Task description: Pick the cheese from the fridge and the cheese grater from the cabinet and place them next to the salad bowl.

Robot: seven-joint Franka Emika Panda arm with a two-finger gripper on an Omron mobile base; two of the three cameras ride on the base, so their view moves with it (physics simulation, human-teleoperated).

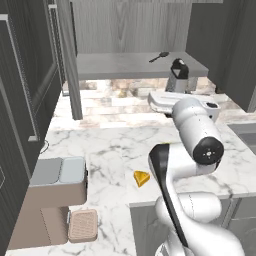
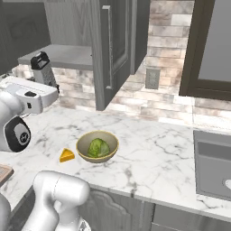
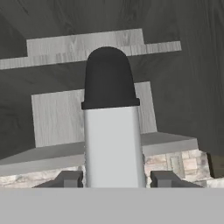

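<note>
The two dark fingertips [image 3: 72,178] stand on either side of the cheese grater [image 3: 113,131], pinching its silver body low down, with its black handle rising away from the hand. The gripper [image 3: 113,180] looks closed on it firmly, and in the left base view the grater [image 1: 178,75] hangs just off the front edge of the cabinet [image 1: 125,64] shelf, near a small black spoon [image 1: 160,56]. The step in hand seems to be carrying the grater out and down to the counter; doing it well means drawing straight back clear of the shelf lip and open cabinet door [image 2: 113,49], holding the grater upright, then lowering beside the salad bowl [image 2: 97,146]. The cheese [image 2: 66,155] already lies just beside the bowl on the marble counter [image 2: 158,153], well below the fingers.
</note>
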